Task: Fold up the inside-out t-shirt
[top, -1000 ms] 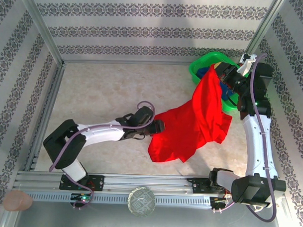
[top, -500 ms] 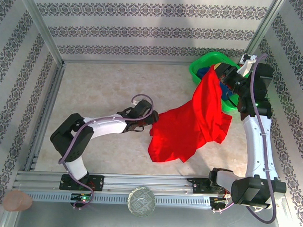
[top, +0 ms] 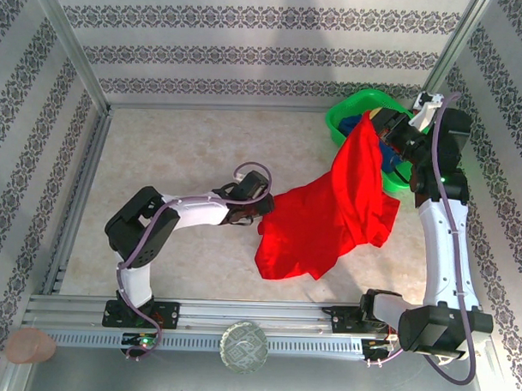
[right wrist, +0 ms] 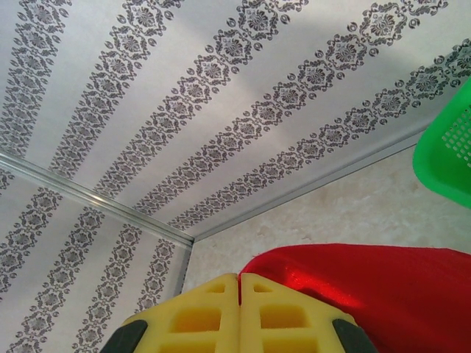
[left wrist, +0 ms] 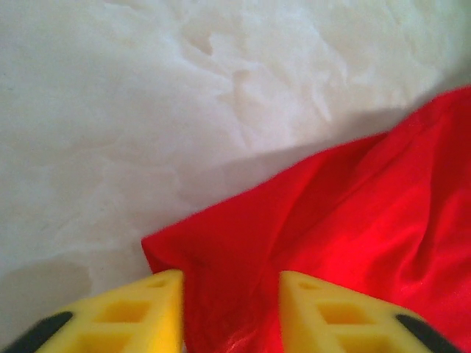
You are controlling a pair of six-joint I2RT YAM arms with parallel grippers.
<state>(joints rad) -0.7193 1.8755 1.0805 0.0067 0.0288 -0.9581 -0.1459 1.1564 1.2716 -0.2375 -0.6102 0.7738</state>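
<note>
- Because the right gripper (top: 372, 122) holds one end high, the inside-out t-shirt (top: 329, 215) runs as a long diagonal, from the far right down to the near middle of the table (top: 185, 150).
- Its narrow, gathered end points up and away, at the green basket (top: 345, 113). Its wide end lies spread on the table and points toward the arm bases.
- The upper part of the shirt hangs in front of the basket, where a dark blue garment (top: 387, 157) lies.
- In the right wrist view the right gripper (right wrist: 239, 309) has its fingers (right wrist: 199, 312) pressed together with no gap. The red cloth (right wrist: 368, 287) sits just beyond them, so it is clamped on the shirt.
- The left gripper (top: 267, 209) sits low at the shirt's left edge.
- In the left wrist view the left gripper (left wrist: 229, 309) has its fingers (left wrist: 151, 309) partly apart. A corner of the red cloth (left wrist: 353, 235) lies flat in the gap, and nothing is squeezed.
- Compared with a second ago, the left arm has folded up, with its elbow drawn in toward the shirt, while its gripper has kept close to the same edge.
- The shirt's outline and the right arm look unchanged.
</note>
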